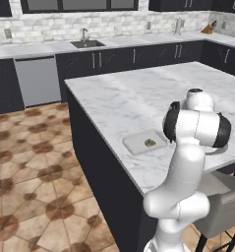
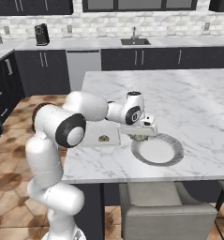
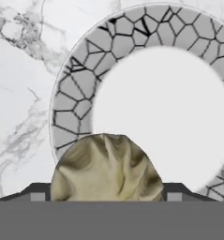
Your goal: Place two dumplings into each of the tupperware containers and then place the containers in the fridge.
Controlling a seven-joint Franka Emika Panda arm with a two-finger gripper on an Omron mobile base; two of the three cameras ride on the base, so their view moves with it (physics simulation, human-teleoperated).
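Observation:
One tupperware container (image 1: pixel 138 145) lies near the front edge of the marble island and holds a single dumpling (image 1: pixel 150 142). From the right base the same container (image 2: pixel 111 137) and its dumpling (image 2: pixel 103 138) show partly behind my forearm. Just right of it is a round plate with a cracked grey rim (image 2: pixel 177 151). My gripper (image 2: pixel 141 136) is low over the plate's left rim. In the hand view the plate rim (image 3: pixel 85 84) curves around a white centre, and a pale pleated dumpling (image 3: pixel 106 168) sits between the fingers of my gripper (image 3: pixel 106 198), which are closed against its sides. The fridge is out of view.
A grey chair (image 2: pixel 167 206) is tucked under the island's near edge, below the plate. The island (image 1: pixel 138 93) drops off to a tiled floor on the left. Along the back wall run dark cabinets with a sink (image 1: pixel 87 43) and a coffee machine (image 2: pixel 41 33).

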